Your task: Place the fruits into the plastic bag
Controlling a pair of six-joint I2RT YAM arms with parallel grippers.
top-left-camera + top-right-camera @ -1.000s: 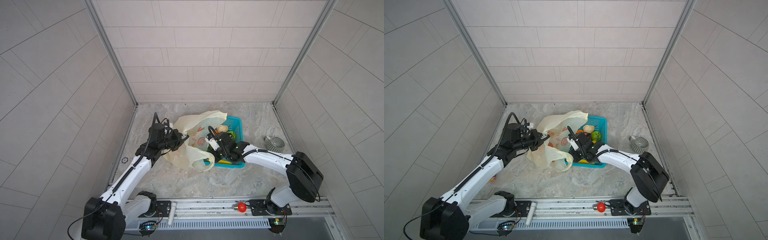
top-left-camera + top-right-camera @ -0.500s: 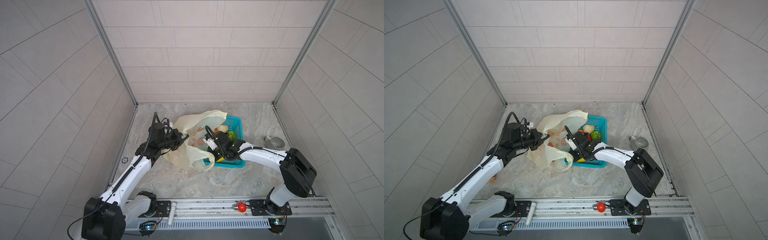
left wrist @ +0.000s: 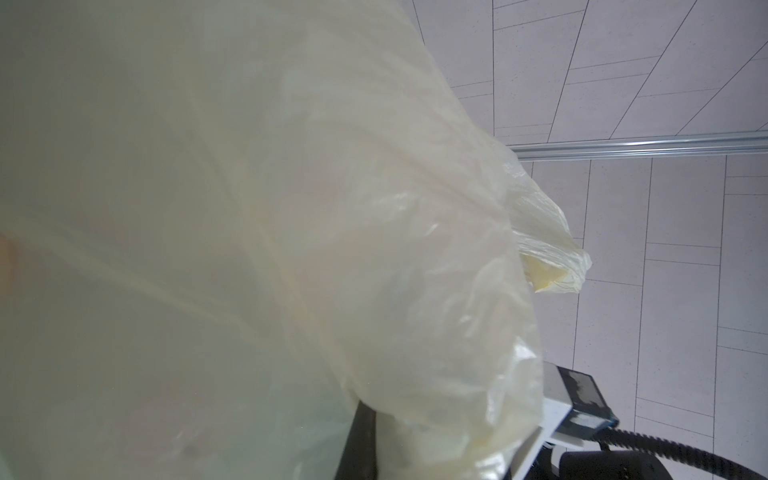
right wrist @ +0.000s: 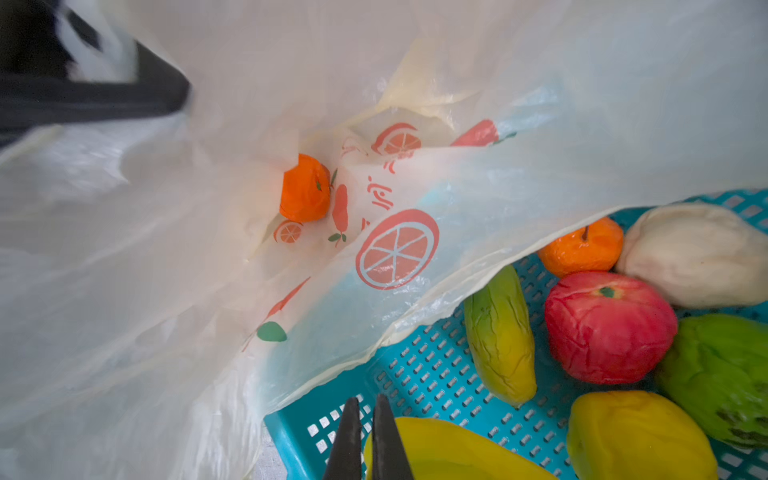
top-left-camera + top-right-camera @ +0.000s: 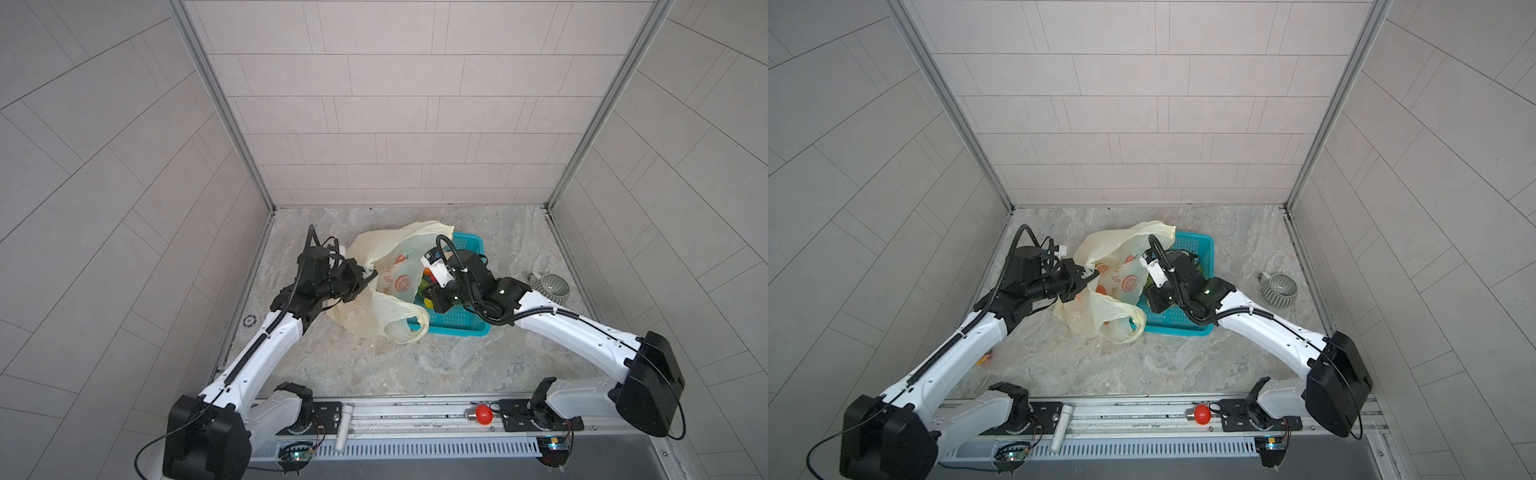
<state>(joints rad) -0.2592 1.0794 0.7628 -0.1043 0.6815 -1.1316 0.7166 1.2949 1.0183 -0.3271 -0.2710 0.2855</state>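
Right gripper [image 4: 365, 401]: its jaws, parted a second ago, now press together on nothing. It hangs just above a yellow fruit [image 4: 436, 451] at a corner of the teal basket [image 4: 428, 374].
Left gripper [image 5: 366, 276]: as it was a second ago, closed on the rim of the plastic bag [image 5: 397, 249] and holding the mouth up.
Bag position: it is draped over the basket's left side with its mouth towards the right arm, and one orange fruit [image 4: 305, 189] lies inside.
Our reading: we judge one fruit delivered and the empty hand ready for the next pick.
Left to move: a second orange one [image 4: 582, 247], a red one [image 4: 609, 328], a green one [image 4: 723, 374], a long yellow-green one [image 4: 498, 340] and another yellow one [image 4: 636, 436], all in the basket.
Hidden: in both top views the right wrist covers its own fingertips and most of the basket's fruit.
Blocked: the left wrist view is mostly bag film, so we see only one dark finger there, at the bottom edge.
Uncertain: folds may hide more fruit in the bag, and the yellow pieces are cut off at the frame edge, so we cannot name them.
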